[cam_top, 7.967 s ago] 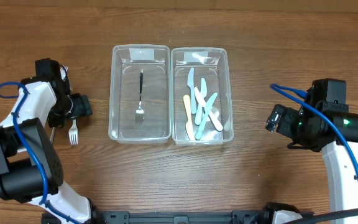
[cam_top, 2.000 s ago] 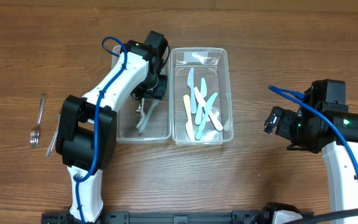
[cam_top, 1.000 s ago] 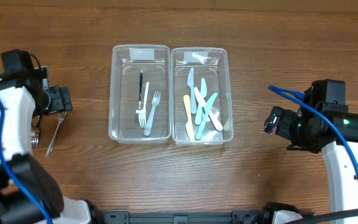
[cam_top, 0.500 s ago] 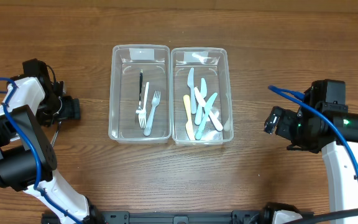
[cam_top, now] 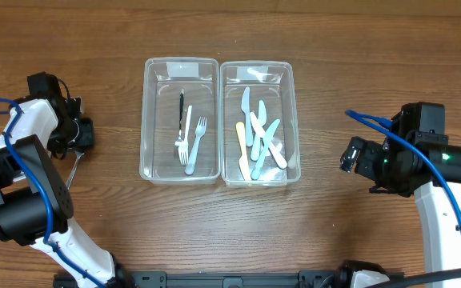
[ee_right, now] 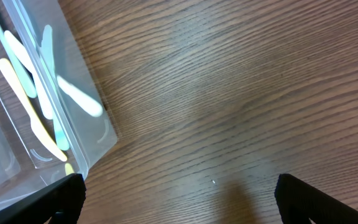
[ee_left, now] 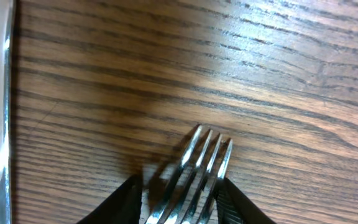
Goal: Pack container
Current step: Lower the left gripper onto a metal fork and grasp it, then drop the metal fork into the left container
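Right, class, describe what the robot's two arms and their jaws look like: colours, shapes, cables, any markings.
Both the left arm and the right arm have smooth white link shells joined by blocky black joint housings. A blue cable loops along each arm. A small green light glows on the right arm. The jaws are plain black, and no lettering is readable on them.

L end effector (ee_left: 178,200) narrower round fork (ee_left: 205,155)
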`<action>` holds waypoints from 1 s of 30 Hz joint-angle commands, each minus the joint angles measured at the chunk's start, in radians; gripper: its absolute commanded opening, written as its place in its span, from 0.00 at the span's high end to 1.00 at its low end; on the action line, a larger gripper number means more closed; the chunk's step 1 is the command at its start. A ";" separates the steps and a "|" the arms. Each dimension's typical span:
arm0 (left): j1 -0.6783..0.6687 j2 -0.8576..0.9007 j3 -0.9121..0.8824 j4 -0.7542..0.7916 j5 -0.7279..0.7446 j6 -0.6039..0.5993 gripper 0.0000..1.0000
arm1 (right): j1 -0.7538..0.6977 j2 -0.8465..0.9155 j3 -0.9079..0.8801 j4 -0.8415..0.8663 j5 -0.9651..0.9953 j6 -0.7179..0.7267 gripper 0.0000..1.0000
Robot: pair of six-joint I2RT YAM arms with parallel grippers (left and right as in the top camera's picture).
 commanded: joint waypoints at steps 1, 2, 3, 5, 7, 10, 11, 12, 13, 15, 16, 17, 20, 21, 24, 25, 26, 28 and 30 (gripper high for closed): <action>0.002 0.061 -0.013 0.011 -0.002 0.016 0.64 | 0.005 -0.006 0.001 0.006 -0.002 -0.004 0.00; 0.002 0.061 -0.013 0.011 -0.002 0.016 0.65 | 0.005 -0.006 0.002 0.006 -0.002 -0.004 0.00; 0.002 0.061 -0.013 0.010 -0.002 0.016 0.67 | 0.005 -0.006 0.001 0.006 -0.002 -0.004 0.00; 0.002 0.061 -0.013 0.009 -0.002 0.016 0.70 | 0.005 -0.006 0.002 0.006 -0.002 -0.004 0.00; 0.002 0.061 -0.013 0.008 0.000 0.015 0.75 | 0.005 -0.006 0.001 0.006 -0.002 -0.004 0.00; 0.002 0.061 -0.013 0.006 0.005 0.015 0.77 | 0.005 -0.006 0.001 0.006 -0.002 -0.004 0.00; 0.002 0.061 -0.013 0.005 0.005 0.015 0.78 | 0.005 -0.006 0.001 0.006 -0.002 -0.005 0.00; 0.002 0.061 -0.013 0.004 0.006 0.015 0.80 | 0.005 -0.006 0.001 0.006 -0.002 -0.007 0.00; 0.002 0.061 -0.013 0.002 0.007 0.015 0.82 | 0.005 -0.006 0.002 0.006 -0.002 -0.007 0.00; 0.002 0.061 -0.013 -0.001 0.021 0.015 0.87 | 0.005 -0.006 0.002 0.007 -0.002 -0.007 0.00; 0.002 0.061 -0.013 -0.002 0.026 0.015 0.88 | 0.005 -0.006 0.001 0.006 -0.002 -0.007 0.00; 0.002 0.061 -0.013 -0.002 0.032 0.015 0.89 | 0.005 -0.006 0.002 0.006 -0.002 -0.007 0.00; 0.001 0.058 0.005 -0.027 0.075 0.014 0.93 | 0.005 -0.006 0.002 0.006 -0.002 -0.007 0.00; 0.000 0.052 0.026 -0.050 0.084 -0.003 0.94 | 0.005 -0.006 0.001 0.007 -0.002 -0.007 0.00; -0.023 -0.014 0.132 -0.167 0.084 -0.036 0.96 | 0.005 -0.006 0.001 0.007 -0.002 -0.007 0.00; -0.037 -0.042 0.171 -0.208 0.084 -0.039 0.96 | 0.005 -0.006 0.001 0.007 -0.002 -0.007 0.00; -0.051 -0.068 0.203 -0.243 0.084 -0.044 0.96 | 0.005 -0.006 0.002 0.008 -0.002 -0.007 0.00; -0.095 -0.135 0.285 -0.327 0.083 -0.054 0.96 | 0.005 -0.006 0.002 0.010 -0.002 -0.007 0.00; -0.166 -0.216 0.375 -0.397 0.083 -0.082 0.96 | 0.005 -0.006 0.002 0.010 -0.003 -0.007 0.00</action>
